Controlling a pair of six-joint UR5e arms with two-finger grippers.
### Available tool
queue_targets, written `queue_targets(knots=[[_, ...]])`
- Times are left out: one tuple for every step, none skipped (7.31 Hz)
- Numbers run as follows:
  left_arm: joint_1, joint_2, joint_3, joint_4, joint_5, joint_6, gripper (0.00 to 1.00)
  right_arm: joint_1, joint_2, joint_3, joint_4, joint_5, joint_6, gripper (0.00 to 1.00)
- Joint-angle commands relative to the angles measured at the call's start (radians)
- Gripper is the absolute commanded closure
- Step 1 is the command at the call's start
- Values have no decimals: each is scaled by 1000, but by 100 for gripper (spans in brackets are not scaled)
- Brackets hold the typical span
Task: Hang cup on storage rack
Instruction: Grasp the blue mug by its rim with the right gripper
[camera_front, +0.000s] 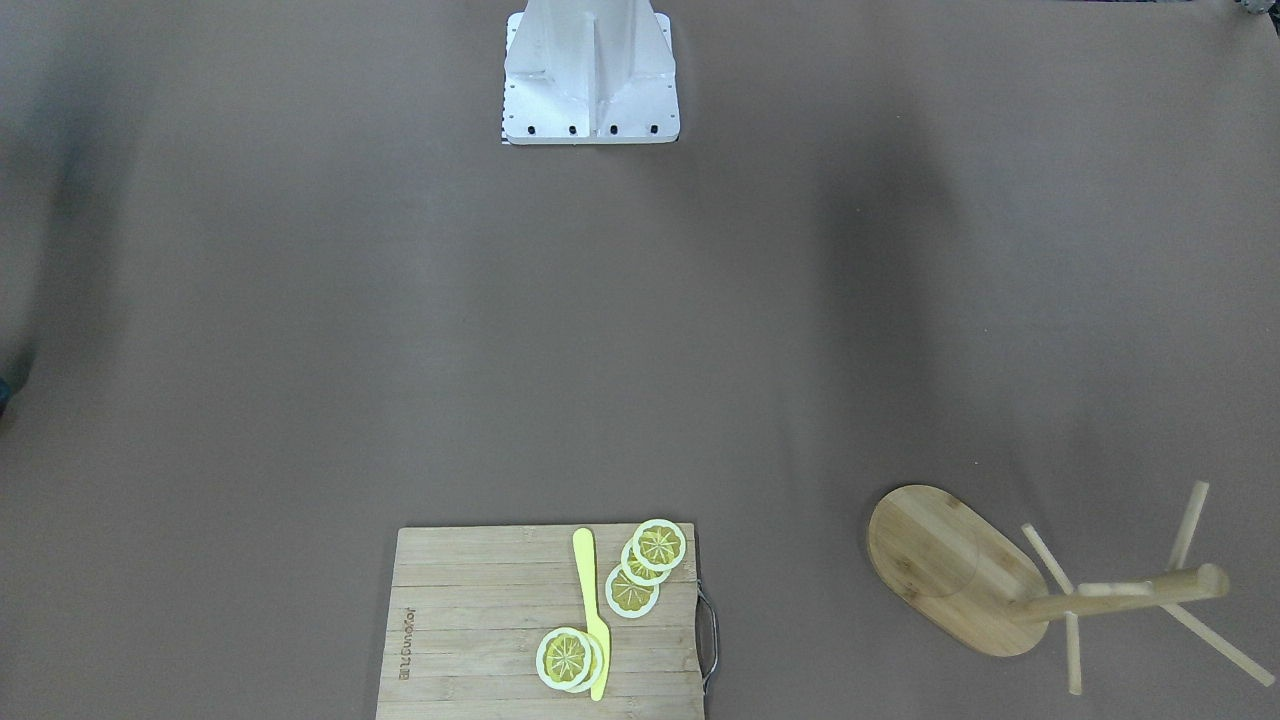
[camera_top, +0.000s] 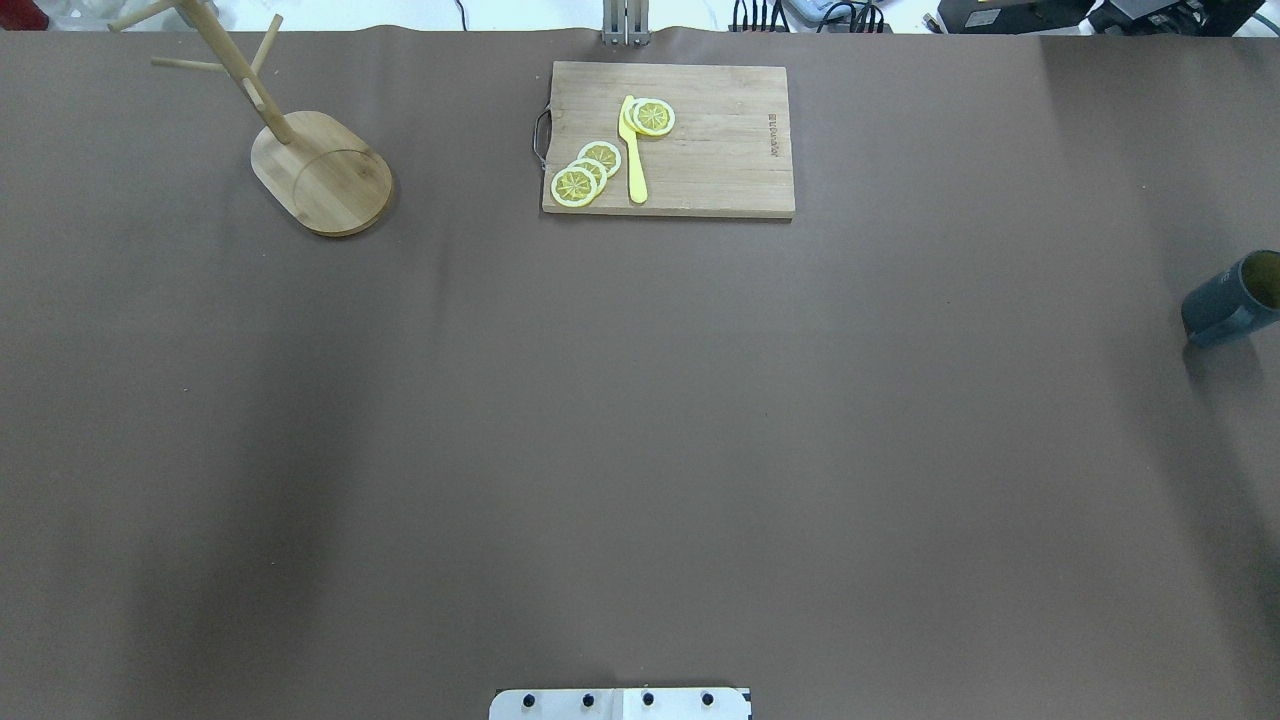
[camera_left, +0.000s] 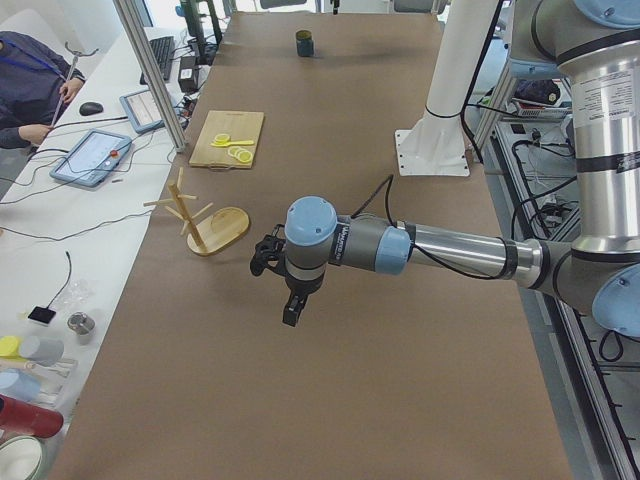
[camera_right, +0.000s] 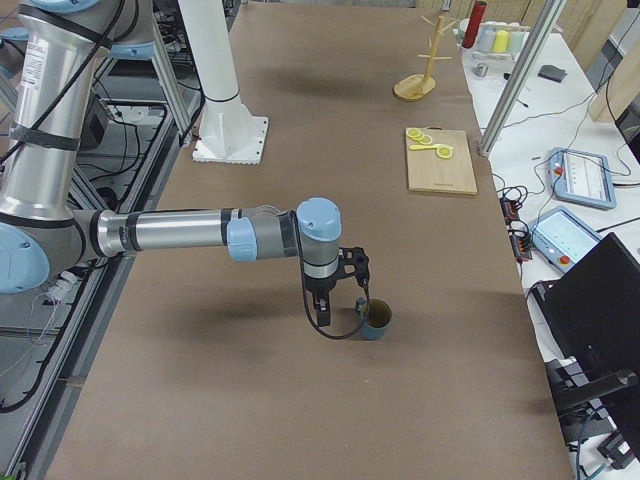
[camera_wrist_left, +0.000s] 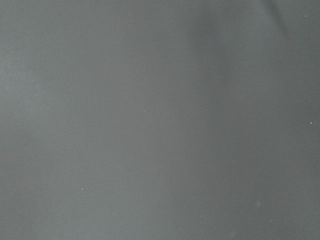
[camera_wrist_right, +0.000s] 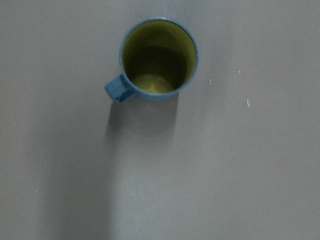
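Observation:
The cup (camera_top: 1225, 300) is a dark blue-grey mug with a yellow interior, upright at the table's right edge. The right wrist view looks straight down into it (camera_wrist_right: 159, 60), handle to the lower left. In the exterior right view my right gripper (camera_right: 322, 316) hangs just beside the cup (camera_right: 377, 320), apart from it; it is open. The storage rack (camera_top: 320, 170), a bamboo mug tree, stands at the far left (camera_front: 960, 565). My left gripper (camera_left: 290, 312) hovers over bare table near the rack (camera_left: 212, 225); it is open.
A slatted wooden cutting board (camera_top: 700, 140) with lemon slices (camera_top: 585, 175) and a yellow knife (camera_top: 633, 150) lies at the far middle. The white robot base (camera_front: 590, 80) stands at the near edge. An operator (camera_left: 30, 80) sits beyond the table's far side.

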Motion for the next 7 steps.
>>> queue_targets(knots=[[0,-36,6,-53,0,-1,0,0,29,4,47,-1,3,0],[0,-45,17,-111,0,0,0,0,29,2,57,1,3,0],[-1,-44,64,-230,2,-1,0,-1,32,-4,84,1,3,0],[0,-42,127,-336,0,-6,0,0,43,-4,89,4,3,0],[0,-45,137,-343,0,-21,0,0,43,-7,91,1,-6,0],[0,-44,134,-343,-3,-29,0,0,39,-7,91,2,-2,0],[0,-44,141,-343,-23,-29,0,0,39,-10,94,4,0,0]])
